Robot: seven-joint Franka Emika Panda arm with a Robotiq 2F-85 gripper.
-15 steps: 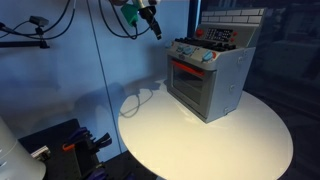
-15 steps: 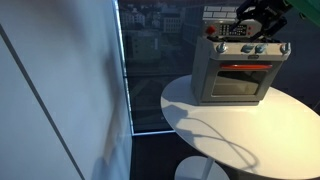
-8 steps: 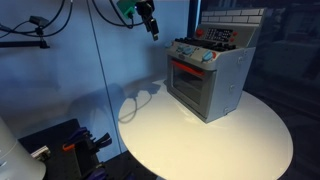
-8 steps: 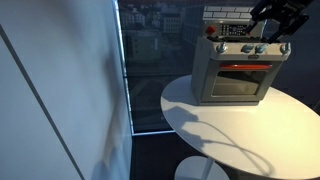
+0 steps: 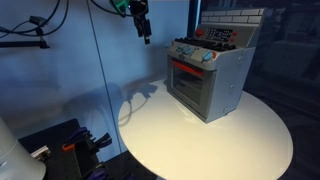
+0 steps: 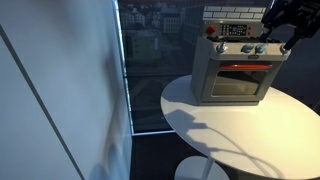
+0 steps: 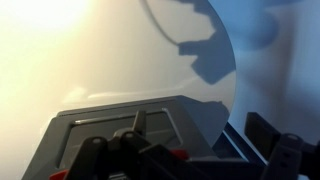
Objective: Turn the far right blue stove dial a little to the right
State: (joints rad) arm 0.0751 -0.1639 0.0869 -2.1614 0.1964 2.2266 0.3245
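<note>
The stove (image 5: 208,78) is a small silver-grey toy oven with a red-trimmed door window. It stands at the far side of a round white table (image 5: 200,140) and shows in both exterior views (image 6: 238,70). A row of light-blue knobs runs along its front; the far right dial (image 5: 209,57) is untouched. My gripper (image 5: 143,28) hangs high in the air beside the stove, apart from it, with fingers spread and empty. It also shows in an exterior view (image 6: 286,38). The wrist view looks down on the grey stove front (image 7: 120,130) between my fingers (image 7: 198,140).
A blue wall and a glass pane (image 5: 100,70) stand behind the table. Dark equipment with cables (image 5: 60,145) sits low beside the table. The table's front half (image 6: 240,140) bears only the arm's shadow. City buildings show through the window (image 6: 155,40).
My gripper has swung sideways and away from above the stove's knobs, still high up. The stove and its dials have not moved.
</note>
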